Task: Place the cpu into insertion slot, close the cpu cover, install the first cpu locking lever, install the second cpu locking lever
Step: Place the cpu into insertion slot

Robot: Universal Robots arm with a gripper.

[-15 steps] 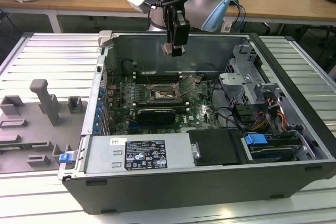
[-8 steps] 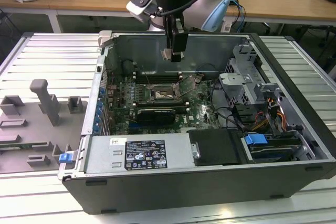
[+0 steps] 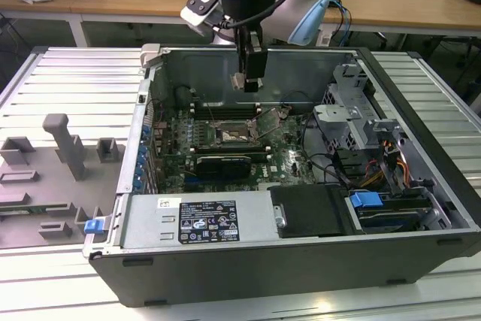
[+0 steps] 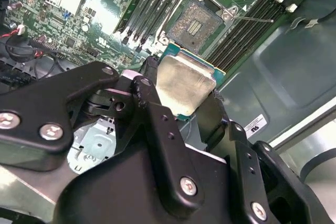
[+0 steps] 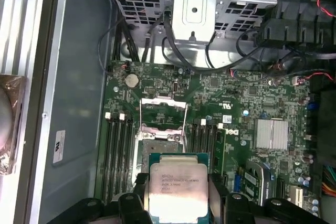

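Noted at the exterior view's left: grey tray (image 3: 45, 186) of moulded blocks, lying beside the open computer case (image 3: 225, 276). Blue clip (image 3: 93, 225) seen at the case's near corner on that side. Inside the case, logged the green circuit board (image 3: 173, 148) lying flat on the bottom, with the power supply (image 3: 203, 219) along the near wall.

Over the middle of the board, found the gripper (image 3: 243, 80) hanging fingers-down, pinching the cpu (image 5: 177, 184) by two opposite edges. Black fingers (image 4: 152, 103) pressed against the chip on either side in both wrist views. Chip held clear of the board, silvery top up, green edge showing under it in the second wrist view. Not yet seated.

Just beyond the chip, recorded the insertion slot (image 4: 197, 22): dark contact field bare, silver rim around it. cpu cover (image 5: 164, 101) standing open, tilted up off the slot on the side away from the chip. Thin metal rod (image 4: 252, 19) beside the slot, possibly a locking lever, hard to confirm. Memory slots (image 5: 118, 145) flanking the slot on both sides.

Toward the exterior view's right: metal drive cage (image 3: 353, 110), cable bundle (image 3: 376, 171), blue tab (image 3: 367, 202).
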